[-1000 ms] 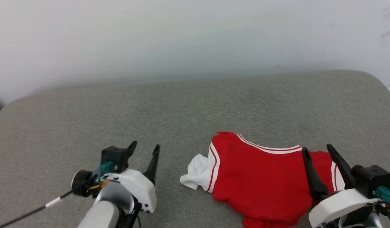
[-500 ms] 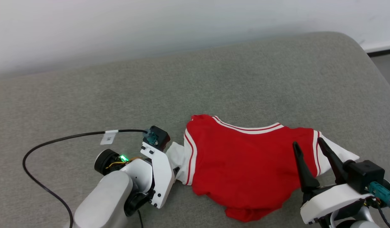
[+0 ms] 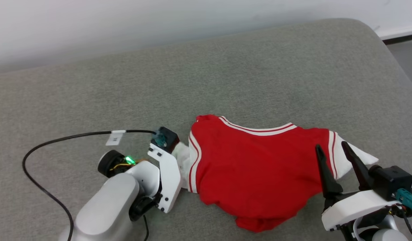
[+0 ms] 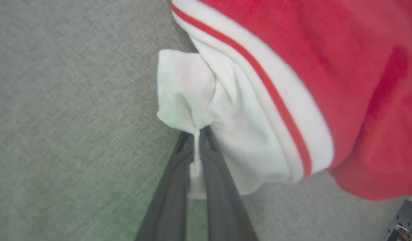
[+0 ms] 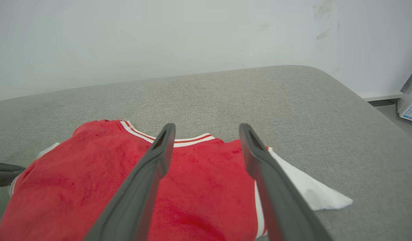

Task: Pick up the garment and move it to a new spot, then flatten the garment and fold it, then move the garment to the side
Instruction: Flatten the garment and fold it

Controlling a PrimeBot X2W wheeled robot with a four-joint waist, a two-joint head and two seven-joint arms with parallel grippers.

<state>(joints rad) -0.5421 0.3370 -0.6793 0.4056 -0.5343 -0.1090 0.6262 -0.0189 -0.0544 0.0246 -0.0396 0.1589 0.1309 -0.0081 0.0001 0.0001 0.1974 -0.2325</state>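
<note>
Fingers (image 4: pixel 172 187) of the left gripper (image 4: pixel 196 134) pinch the red jersey-style T-shirt's (image 3: pixel 256 174) white sleeve. On the right gripper (image 5: pixel 207 129) they stand wide apart, red cloth beneath them.

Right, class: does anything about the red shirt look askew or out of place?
The garment lies crumpled, its lower edge bunched; one white sleeve is pinched in the left pincer. The right pincer is open.

A grey woven-fabric worktop (image 3: pixel 259 67) with a rounded far corner has a plain white wall (image 3: pixel 159 20) behind it; beside that corner lies grey floor (image 3: pixel 410 57).
</note>
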